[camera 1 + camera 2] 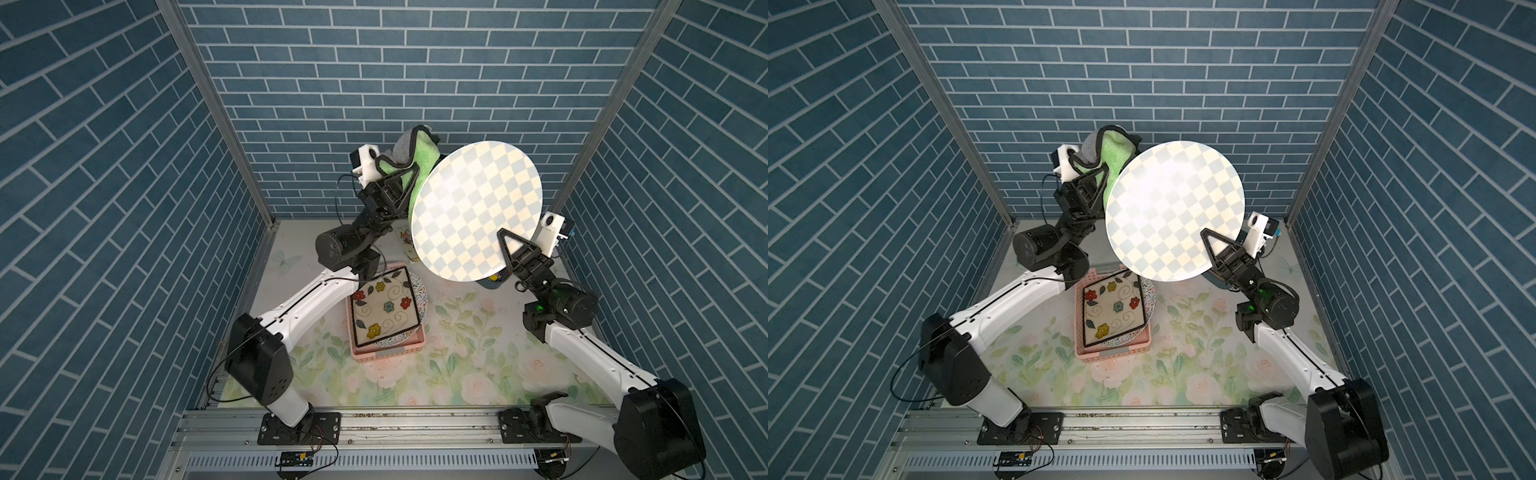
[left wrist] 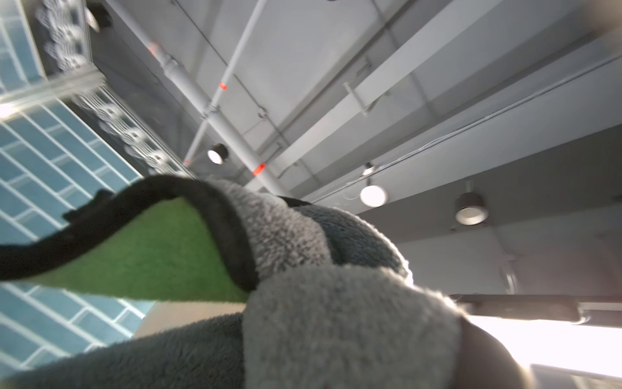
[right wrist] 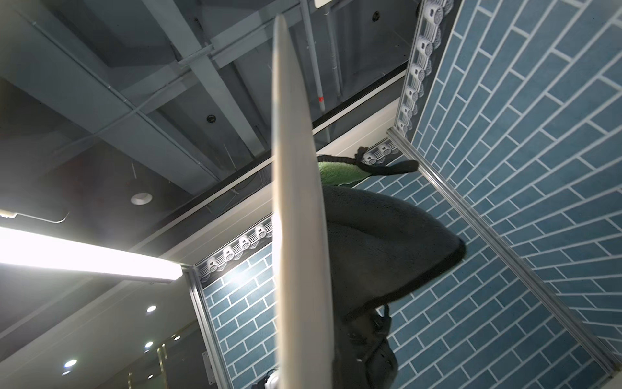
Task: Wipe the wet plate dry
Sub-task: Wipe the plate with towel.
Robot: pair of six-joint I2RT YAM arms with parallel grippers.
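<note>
A round plate (image 1: pixel 478 208) (image 1: pixel 1175 208) with a pale blue and cream check is held up in the air, tilted, its face showing in both top views. My right gripper (image 1: pixel 505 245) (image 1: pixel 1208 245) is shut on its lower right rim. The right wrist view sees the plate (image 3: pixel 296 235) edge-on. A green and grey cloth (image 1: pixel 424 153) (image 1: pixel 1113 145) with black trim is bunched in my left gripper (image 1: pixel 409 174) (image 1: pixel 1104 174), which is shut on it. The cloth sits against the plate's far side at the upper left. In the left wrist view the cloth (image 2: pixel 336 320) hides the jaws.
A pink basket (image 1: pixel 390 353) on the floral table cover holds a square flowered plate (image 1: pixel 386 307) over a speckled round one. A small patterned carton (image 1: pixel 405 241) and a dark object (image 1: pixel 494 282) stand below the raised plate. Blue brick walls close in on three sides.
</note>
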